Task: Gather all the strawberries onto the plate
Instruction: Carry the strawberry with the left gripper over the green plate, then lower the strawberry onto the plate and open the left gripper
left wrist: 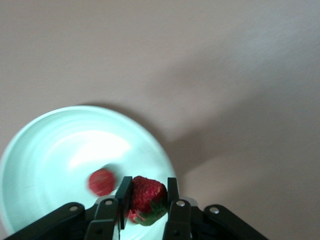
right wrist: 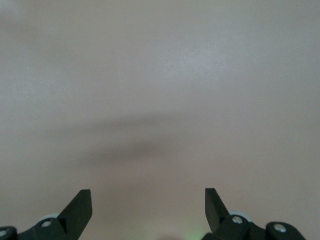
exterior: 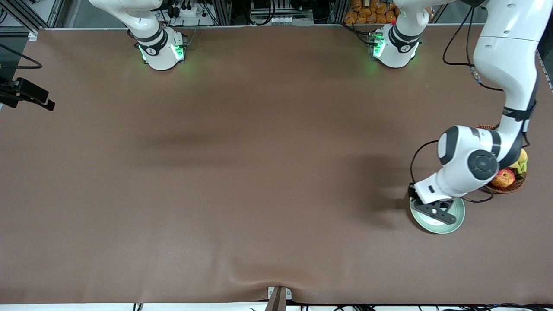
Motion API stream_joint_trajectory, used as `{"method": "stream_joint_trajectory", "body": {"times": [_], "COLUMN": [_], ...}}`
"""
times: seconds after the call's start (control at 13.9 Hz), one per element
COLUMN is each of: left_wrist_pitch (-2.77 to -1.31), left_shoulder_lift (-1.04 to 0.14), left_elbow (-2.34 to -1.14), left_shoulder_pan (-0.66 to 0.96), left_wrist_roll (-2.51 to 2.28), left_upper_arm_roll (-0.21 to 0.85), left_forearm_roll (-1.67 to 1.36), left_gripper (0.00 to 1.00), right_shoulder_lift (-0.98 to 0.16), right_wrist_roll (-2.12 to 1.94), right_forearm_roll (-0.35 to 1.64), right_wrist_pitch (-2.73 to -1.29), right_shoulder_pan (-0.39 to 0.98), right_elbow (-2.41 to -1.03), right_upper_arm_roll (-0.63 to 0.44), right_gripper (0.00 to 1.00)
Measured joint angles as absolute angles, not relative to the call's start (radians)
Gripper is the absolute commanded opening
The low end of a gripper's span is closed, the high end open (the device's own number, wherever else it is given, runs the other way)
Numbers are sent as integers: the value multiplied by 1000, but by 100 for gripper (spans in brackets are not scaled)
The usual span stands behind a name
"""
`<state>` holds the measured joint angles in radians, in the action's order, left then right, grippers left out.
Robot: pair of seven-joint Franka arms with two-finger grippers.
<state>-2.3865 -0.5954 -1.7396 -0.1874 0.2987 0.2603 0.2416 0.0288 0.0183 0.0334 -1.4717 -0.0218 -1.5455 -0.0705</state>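
Mint-green plate [exterior: 459,219] sits on the brown tabletop [exterior: 242,172] at the left arm's end, just nearer the front camera than a wicker basket [exterior: 514,186] holding an apple [exterior: 503,177]. Over the plate hangs the left gripper [left wrist: 149,197], jaws pinching a strawberry [left wrist: 148,194] with its green top showing. A second strawberry [left wrist: 101,181] lies in the plate, just beside the held one. The right gripper [right wrist: 148,200] waits over bare tabletop, jaws spread wide with nothing between them.

robot lab: table-mounted arms [exterior: 160,47], cables
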Motion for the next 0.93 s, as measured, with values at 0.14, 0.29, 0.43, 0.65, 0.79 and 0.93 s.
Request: {"method": "stream_joint_trajectory", "body": {"times": [0.14, 0.29, 0.43, 0.65, 0.79, 0.93], "left_wrist_pitch": [-2386, -2386, -2387, -2389, -2390, -2391], "left_shoulder_lift": [-595, -595, -596, -610, -622, -626], "left_elbow": [-1744, -1747, -1747, -1737, -1729, -1725], "left_shoulder_pan": [-223, -249, -266, -292, -297, -297], "left_wrist_roll": [357, 405, 434, 484, 491, 491], "left_upper_arm_roll": [260, 260, 259, 258, 258, 260], "left_forearm_roll": [242, 242, 242, 242, 242, 242], "left_gripper": [0, 2, 11, 94, 100, 100], "right_shoulder_lift": [28, 28, 28, 28, 28, 28], "right_wrist_roll": [18, 18, 18, 18, 18, 18], "right_forearm_roll": [34, 35, 35, 35, 35, 35], "right_wrist_pitch": [-1472, -1472, -1472, -1472, -1472, -1472], "right_shoulder_pan": [-22, -22, -22, -22, -22, -22], "right_elbow": [-1545, -1545, -1545, -1545, -1545, -1545], "right_upper_arm_roll": [-70, -70, -70, -70, -69, -69], "right_gripper": [100, 100, 100, 100, 100, 100]}}
